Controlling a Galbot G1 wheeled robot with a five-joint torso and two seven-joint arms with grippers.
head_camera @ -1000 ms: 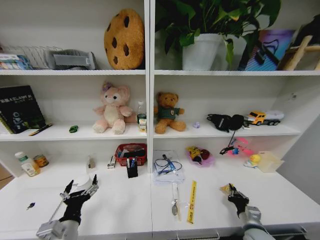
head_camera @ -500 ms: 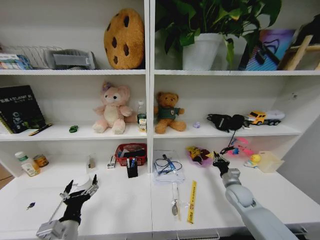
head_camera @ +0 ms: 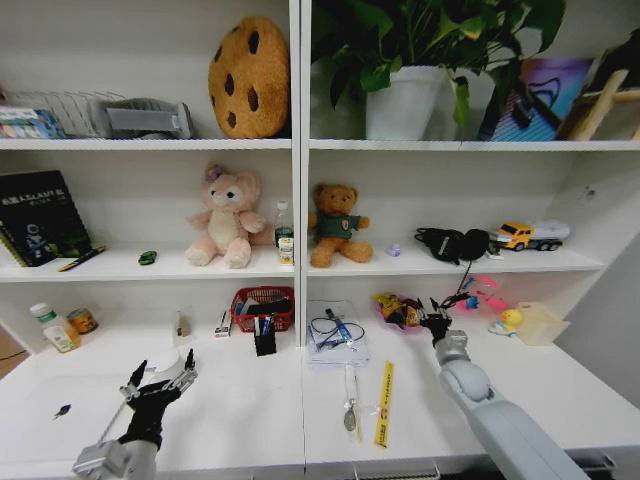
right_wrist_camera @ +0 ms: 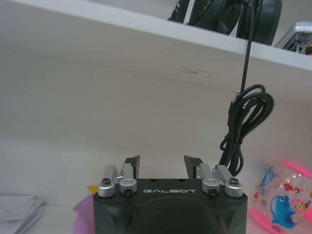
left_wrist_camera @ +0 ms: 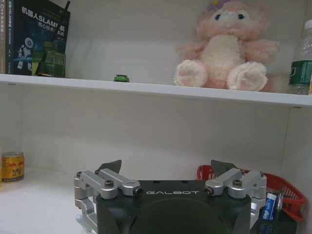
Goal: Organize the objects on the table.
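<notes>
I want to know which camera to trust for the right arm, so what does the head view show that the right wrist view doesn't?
Head view alone: the right gripper reaching over the table beside the pink pouch, and the left gripper low at the left. Right wrist view alone: the right gripper's open fingers close up. Both: the black cable hanging from the shelf.

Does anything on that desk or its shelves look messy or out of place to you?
Yes. A black cord from the headphones spills off the shelf and dangles over the desk. A spoon and a yellow ruler lie loose near the front edge. Nothing looks broken or spilled.
</notes>
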